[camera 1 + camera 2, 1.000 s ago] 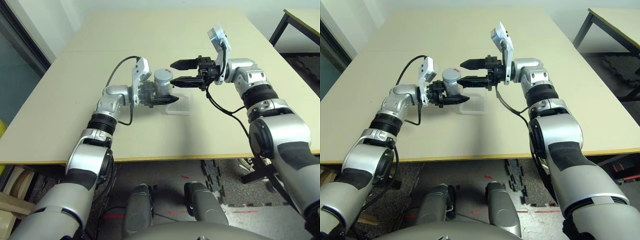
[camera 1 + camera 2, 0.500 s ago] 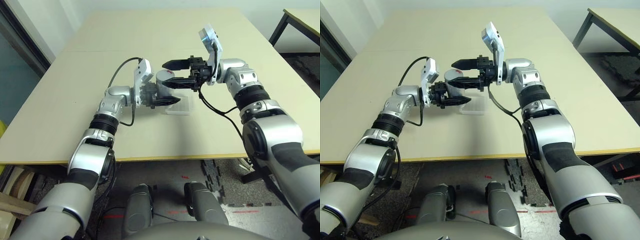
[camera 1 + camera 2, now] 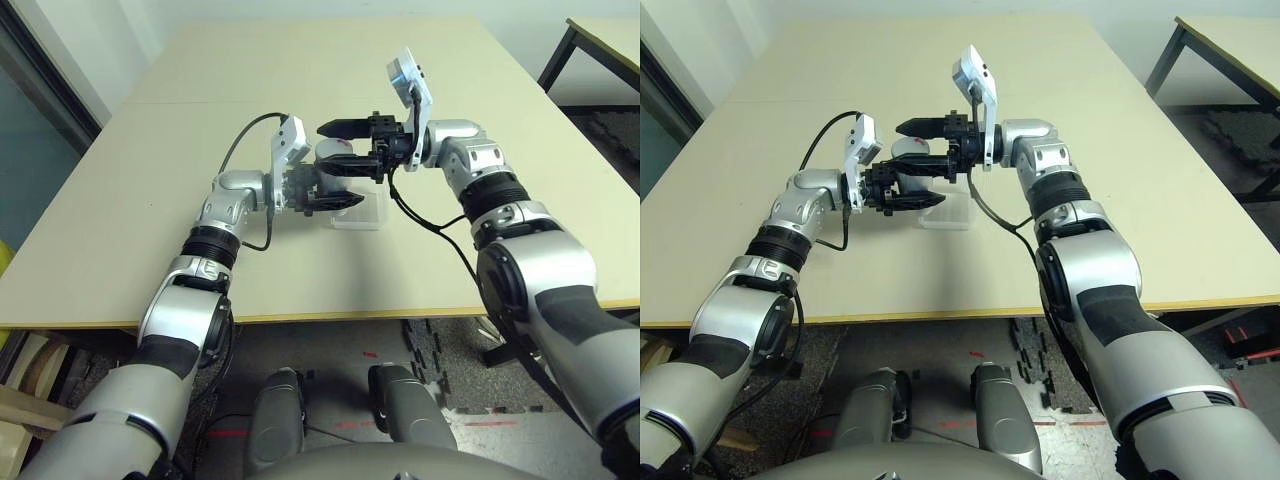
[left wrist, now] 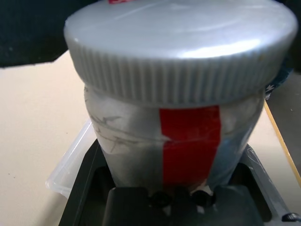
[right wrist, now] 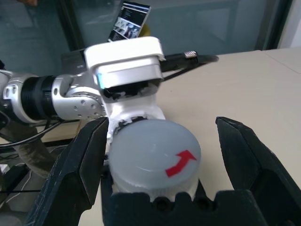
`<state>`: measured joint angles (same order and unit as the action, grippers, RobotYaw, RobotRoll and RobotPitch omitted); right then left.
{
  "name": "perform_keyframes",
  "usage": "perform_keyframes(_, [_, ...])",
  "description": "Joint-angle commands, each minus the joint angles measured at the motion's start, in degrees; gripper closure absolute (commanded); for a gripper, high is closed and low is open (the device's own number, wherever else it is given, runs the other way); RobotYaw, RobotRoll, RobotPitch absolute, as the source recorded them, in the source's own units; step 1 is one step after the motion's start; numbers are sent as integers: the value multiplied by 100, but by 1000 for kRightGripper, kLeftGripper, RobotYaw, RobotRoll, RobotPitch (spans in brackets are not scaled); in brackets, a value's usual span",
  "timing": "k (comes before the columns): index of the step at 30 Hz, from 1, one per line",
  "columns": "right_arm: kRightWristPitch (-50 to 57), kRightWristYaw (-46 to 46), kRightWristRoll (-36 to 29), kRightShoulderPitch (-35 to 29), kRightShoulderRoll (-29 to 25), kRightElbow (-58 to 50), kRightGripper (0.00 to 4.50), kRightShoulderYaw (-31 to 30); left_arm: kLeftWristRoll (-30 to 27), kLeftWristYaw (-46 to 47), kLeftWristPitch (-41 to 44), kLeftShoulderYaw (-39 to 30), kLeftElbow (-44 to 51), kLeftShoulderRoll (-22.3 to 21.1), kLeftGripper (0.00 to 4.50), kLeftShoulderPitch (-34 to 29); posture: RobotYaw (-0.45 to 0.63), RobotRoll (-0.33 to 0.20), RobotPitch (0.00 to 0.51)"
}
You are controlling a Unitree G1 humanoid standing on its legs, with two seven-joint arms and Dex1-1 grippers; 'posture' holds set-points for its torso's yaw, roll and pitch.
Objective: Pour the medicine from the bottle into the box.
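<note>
Bottle (image 4: 188, 155) is standing in the left claw, right claw is waiting wide around its cap

The left claw (image 3: 335, 185) is closing its two fingers on the bottle and is holding it upright above the main table (image 3: 160, 260), or on it; I cannot tell if the bottom of the bottle is touching the surface. A red stripe (image 4: 190, 146) is running down the silver-grey side of the bottle, and the grey ribbed cap (image 5: 155, 160) is covering its mouth. On the top of this cap a red arrow (image 5: 181, 163) is showing.

The right claw (image 3: 321, 147) is reaching in from the right side, and its two fingers are standing wide apart. They are lying one on each side of the cap, and some space is remaining between the cap and each finger. So the right claw is holding nothing.

The clear box (image 3: 360, 222) is lying on the main table, near the bottle, more to the robot's right and closer to its body. One finger of the left claw is hiding a part of the box from the head cameras.

Dark cables (image 3: 430, 215) are hanging from the right arm in a curve. Behind the left arm, in the right wrist view, a lit screen (image 5: 129, 21) is leaning at an angle. A second table (image 3: 610, 45) is standing well apart at the far right.
</note>
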<state>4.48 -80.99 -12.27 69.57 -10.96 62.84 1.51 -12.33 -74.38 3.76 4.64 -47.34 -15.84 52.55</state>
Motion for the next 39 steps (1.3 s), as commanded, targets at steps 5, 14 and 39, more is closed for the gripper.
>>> perform_keyframes(5, [-94, 115, 92, 114, -114, 212, 0, 56, 16, -125, 102, 49, 232, -23, 1784, -63, -180, 0, 70])
perform_keyframes(14, [-51, 236, 61, 161, -366, 423, 0, 180, 1, -169, 156, 30, 277, -77, 1784, -102, -183, 0, 70])
perform_keyframes(39, [-143, 194, 288, -20, -1269, 745, 0, 296, 43, -159, 95, -45, 117, -182, 1784, -106, -190, 0, 71])
